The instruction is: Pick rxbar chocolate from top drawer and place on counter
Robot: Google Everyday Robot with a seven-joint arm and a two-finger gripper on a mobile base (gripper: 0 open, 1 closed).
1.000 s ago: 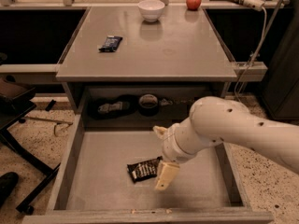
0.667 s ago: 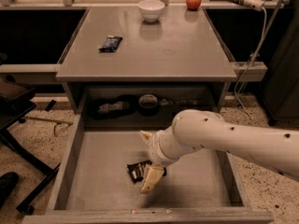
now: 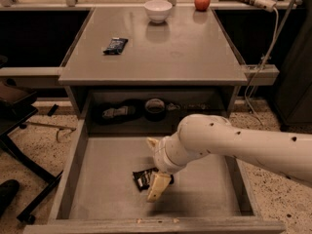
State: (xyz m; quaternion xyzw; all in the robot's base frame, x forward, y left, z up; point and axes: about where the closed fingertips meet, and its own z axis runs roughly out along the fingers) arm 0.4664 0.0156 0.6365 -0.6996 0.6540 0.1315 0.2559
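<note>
I hold the gripper (image 3: 153, 170) low inside the top drawer (image 3: 73, 179), its fingers (image 3: 158, 188) spread apart and holding nothing. The rxbar chocolate (image 3: 142, 178) lies flat near the middle of the drawer floor. Its long axis runs roughly parallel to the front wall, partly under the nearer finger.

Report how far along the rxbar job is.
Done: the top drawer stands open. In hand: the gripper is down at the rxbar chocolate on the drawer floor; a grasp isn't confirmed. Left: lift it and set it on the counter.
</note>
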